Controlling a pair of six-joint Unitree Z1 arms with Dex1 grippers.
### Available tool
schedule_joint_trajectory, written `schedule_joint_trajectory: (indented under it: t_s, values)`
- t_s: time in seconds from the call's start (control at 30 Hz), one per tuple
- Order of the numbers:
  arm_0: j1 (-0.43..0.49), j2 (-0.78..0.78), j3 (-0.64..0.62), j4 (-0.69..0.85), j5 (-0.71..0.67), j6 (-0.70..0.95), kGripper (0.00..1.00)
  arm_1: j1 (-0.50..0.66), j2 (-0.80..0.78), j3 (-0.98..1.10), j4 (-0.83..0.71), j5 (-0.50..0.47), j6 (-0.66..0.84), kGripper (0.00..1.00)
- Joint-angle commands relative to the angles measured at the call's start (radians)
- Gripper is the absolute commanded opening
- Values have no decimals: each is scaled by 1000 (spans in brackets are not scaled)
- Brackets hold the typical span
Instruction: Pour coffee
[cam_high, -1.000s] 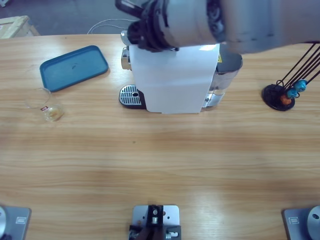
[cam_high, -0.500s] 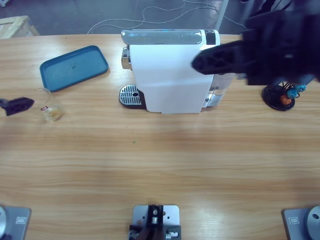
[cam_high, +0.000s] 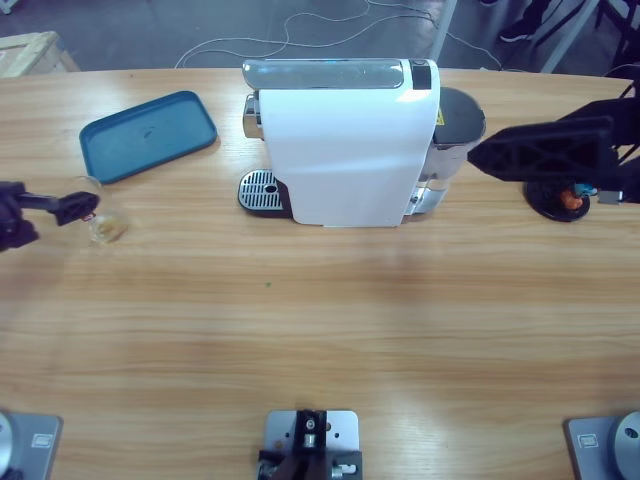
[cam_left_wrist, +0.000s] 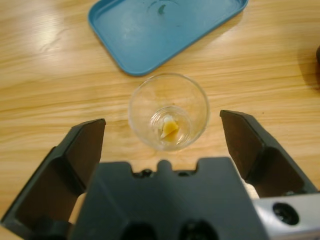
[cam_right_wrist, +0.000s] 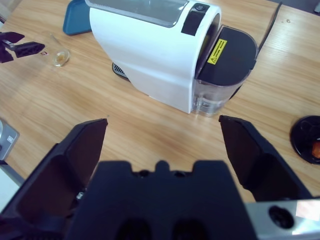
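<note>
A clear glass tumbler (cam_left_wrist: 168, 111) stands on the wooden table with a small orange-yellow and white piece in its bottom. My left gripper (cam_left_wrist: 162, 121) is open, and the tumbler stands just ahead of its jaws, between their lines. From above, the left gripper (cam_high: 45, 215) reaches in from the left edge to the tumbler (cam_high: 97, 215). My right gripper (cam_right_wrist: 162, 125) is open, holds nothing, and looks down on the white coffee machine (cam_right_wrist: 150, 50). In the high view the right gripper (cam_high: 495, 155) hovers right of the machine (cam_high: 345, 140).
A blue tray (cam_high: 148, 135) lies beyond the tumbler, left of the machine. The machine's drip grate (cam_high: 260, 190) faces left, and its dark water tank (cam_high: 455, 125) is on the right. A black capsule stand (cam_high: 560, 195) with coloured capsules sits at the far right.
The big silver arm that covered the machine's top has swung off to the right and drawn back. The left gripper came in from the left edge up to the tumbler.
</note>
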Motion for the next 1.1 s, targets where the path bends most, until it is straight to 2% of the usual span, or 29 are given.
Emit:
schedule_joint_trajectory:
  t_s: [0.03, 0.13, 0.2, 0.23, 0.33, 0.37, 0.4, 0.47, 0.5, 0.53, 0.67, 0.77, 0.9, 1.0, 1.1]
  values:
    - [7, 202, 59, -189, -18, 2, 991, 13, -30, 28, 66, -11, -16, 1000]
    - [7, 245, 75, -242, 4, 2, 963, 13, -38, 35, 77, -11, -16, 1000]
    - [7, 249, 82, -260, 8, 3, 834, 13, -45, 47, 77, -11, -14, 1000]
    - [7, 249, 83, -260, 23, 5, 728, 13, -46, 52, 77, -11, -14, 1000]
    - [7, 253, 87, -260, 31, 6, 733, 13, -47, 58, 77, -13, -13, 1000]
    - [7, 253, 87, -260, 31, 6, 630, 13, -47, 59, 77, -13, -13, 1000]
    - [7, 251, 88, -260, 36, 6, 468, 13, -47, 59, 77, -13, -10, 1000]
    - [12, 250, 90, -261, 37, 8, 216, 13, -50, 59, 76, -13, -10, 1000]
    - [12, 251, 90, -264, 31, 12, 48, 13, -52, 59, 77, -13, -10, 1000]
    - [12, 249, 92, -266, 30, 21, 0, 13, -55, 59, 77, -13, -10, 1000]
    - [11, 174, 99, -266, -21, 109, 0, 13, -87, 18, 136, -58, -16, 1000]
    - [15, 43, 59, -253, -248, 348, 0, 13, -150, -19, 202, -72, -27, 1000]
    - [37, -30, -40, -100, -541, 600, 0, 13, -242, -6, 268, -75, -36, 1000]
    - [99, -3, -115, -45, -782, 745, 0, 13, -295, 16, 327, -73, -40, 1000]
    - [152, 119, -231, -3, -883, 888, 0, 13, -337, 22, 358, -74, -40, 1000]
